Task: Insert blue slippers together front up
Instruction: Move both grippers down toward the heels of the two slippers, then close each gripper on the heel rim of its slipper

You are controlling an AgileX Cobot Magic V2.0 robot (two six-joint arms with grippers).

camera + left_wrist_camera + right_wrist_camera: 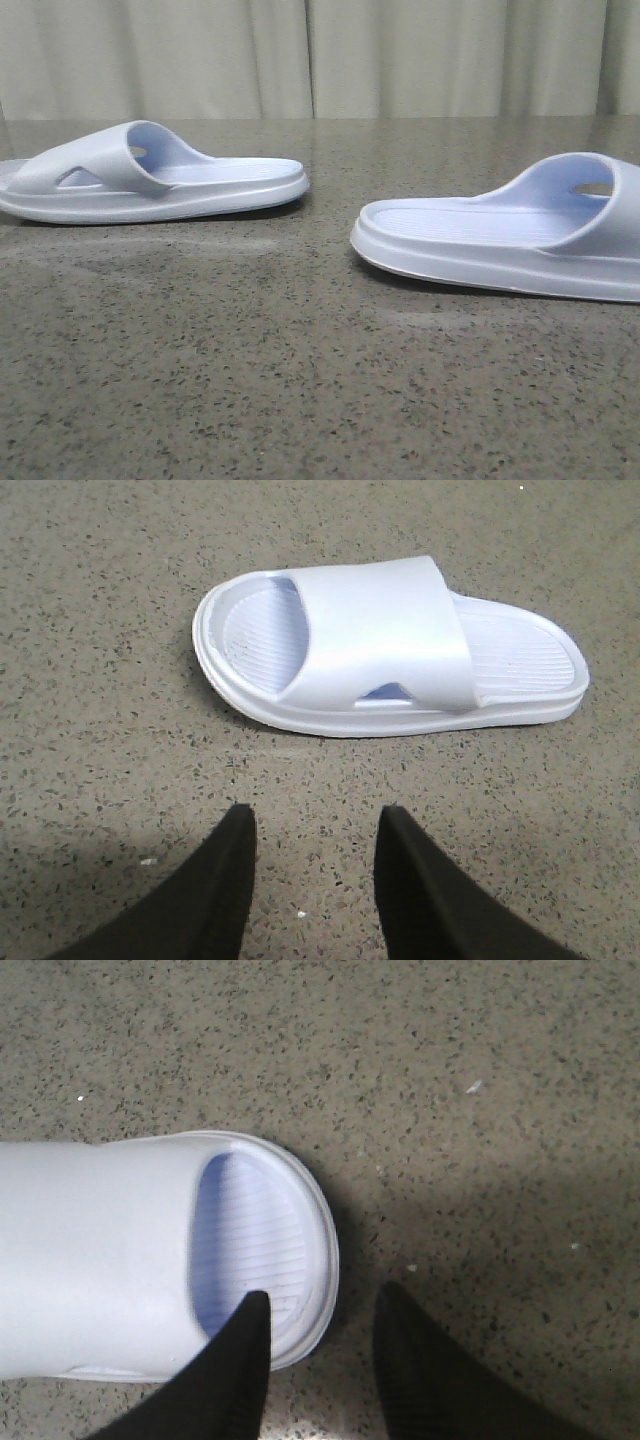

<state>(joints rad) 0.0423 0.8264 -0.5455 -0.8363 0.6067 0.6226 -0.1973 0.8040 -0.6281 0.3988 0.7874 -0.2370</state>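
Two pale blue slippers lie flat on the speckled stone table. One slipper (150,175) is at the far left of the front view, and it shows whole in the left wrist view (390,645). The other slipper (520,235) is at the right, nearer the camera. My left gripper (313,820) is open and empty, above bare table short of its slipper. My right gripper (320,1305) is open above the toe end of the right slipper (130,1255); one finger overlaps the toe rim, the other is over bare table. No gripper shows in the front view.
The grey-brown speckled table (300,380) stretches to a pale curtain (320,55) at the back. A few small white specks (475,1087) lie on the table near the right slipper.
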